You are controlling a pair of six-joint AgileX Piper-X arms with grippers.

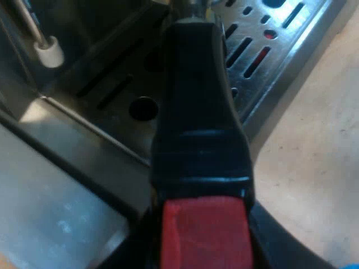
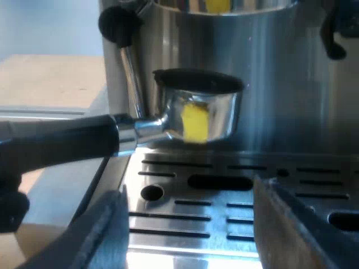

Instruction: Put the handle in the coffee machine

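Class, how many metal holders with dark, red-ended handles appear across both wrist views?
1. The metal holder with a dark, red-ended handle hangs over the slotted steel drip tray at the silver espresso machine's front, its red end in the left gripper.

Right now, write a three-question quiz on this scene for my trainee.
1. True or false: the right end effector is gripping a mug.
2. What lies directly under the portafilter? A) a measuring glass B) the slotted drip tray C) a tamper
3. Fill in: the dark handle ends in the colour ___.

Key: 1 false, since its fingers are open with nothing between them; 2 B; 3 red.
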